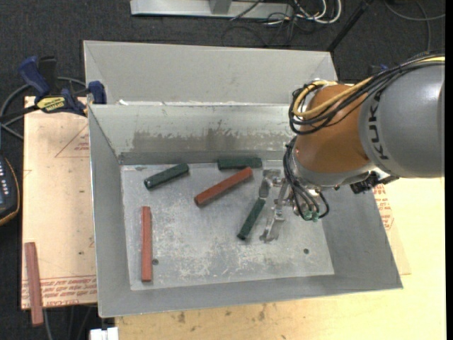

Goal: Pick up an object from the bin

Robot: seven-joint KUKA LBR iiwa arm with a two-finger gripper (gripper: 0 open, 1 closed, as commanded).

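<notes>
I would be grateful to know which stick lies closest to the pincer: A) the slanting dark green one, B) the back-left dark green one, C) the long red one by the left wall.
A: the slanting dark green stick lies right beside the pincer, while the long red stick and the back-left green stick lie across the bin.

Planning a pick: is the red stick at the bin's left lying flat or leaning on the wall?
Lying flat: the red stick rests full length on the bin floor, bare floor between it and the wall.
</notes>
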